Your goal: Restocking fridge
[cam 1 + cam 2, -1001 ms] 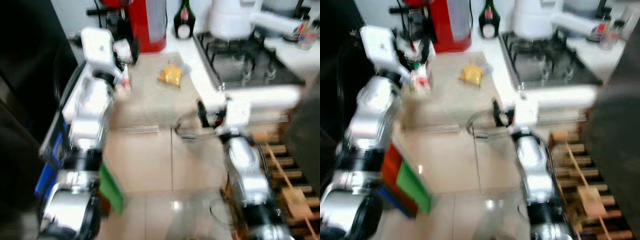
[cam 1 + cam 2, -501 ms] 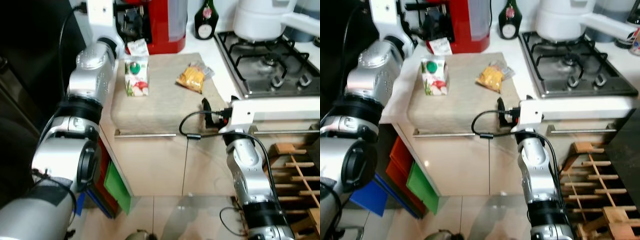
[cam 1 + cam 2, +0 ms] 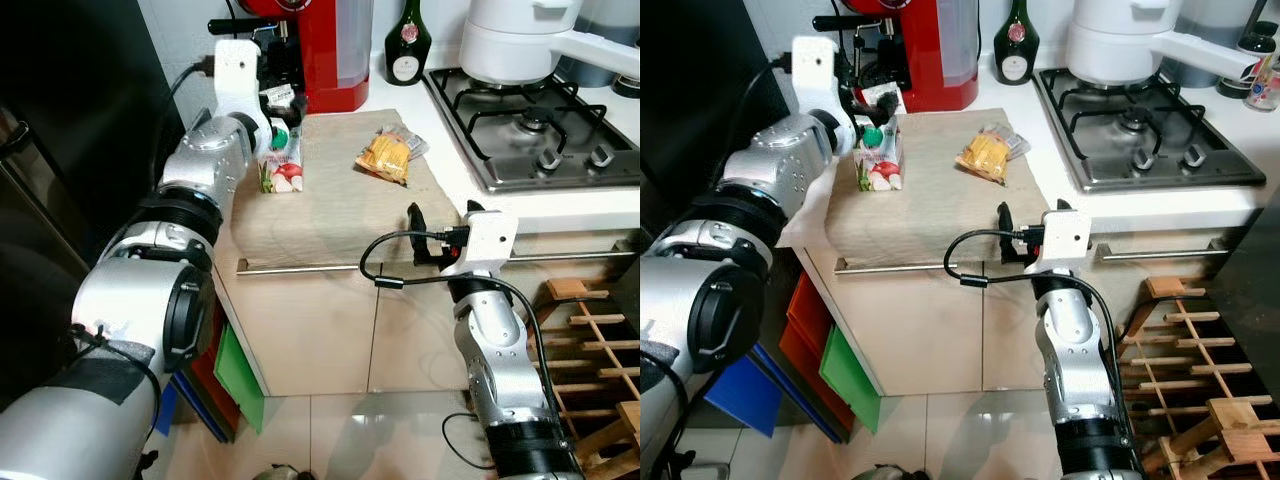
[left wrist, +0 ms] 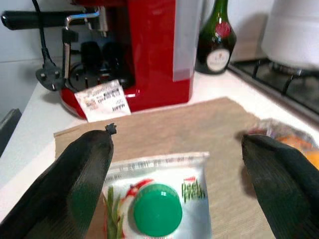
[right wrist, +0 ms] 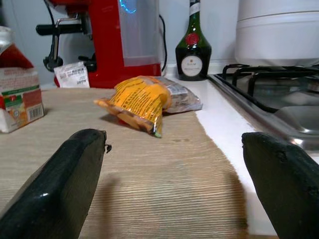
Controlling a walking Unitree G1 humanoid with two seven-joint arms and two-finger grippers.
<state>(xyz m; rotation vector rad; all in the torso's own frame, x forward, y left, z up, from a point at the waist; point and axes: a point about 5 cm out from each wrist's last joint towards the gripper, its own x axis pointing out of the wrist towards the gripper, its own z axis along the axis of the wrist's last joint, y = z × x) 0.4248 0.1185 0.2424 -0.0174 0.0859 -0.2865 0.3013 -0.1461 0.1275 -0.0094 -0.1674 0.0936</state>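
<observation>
A coarse woven beige cloth mat [image 3: 940, 190] is covering the counter's front left corner, its ribbed weave showing plainly. On it, a juice carton [image 4: 157, 196] of glossy printed card is carrying a smooth green plastic cap [image 4: 157, 210], and a snack bag [image 5: 139, 102] of shiny crinkled orange film is catching the light. The espresso machine [image 4: 149, 50] is gleaming in glossy red plastic. The stovetop [image 3: 1150, 140] is looking like brushed steel, the arms polished silver metal, the floor tiles [image 3: 940, 430] glossy

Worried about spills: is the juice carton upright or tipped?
Upright: the juice carton stands on the mat, green cap on top.
</observation>
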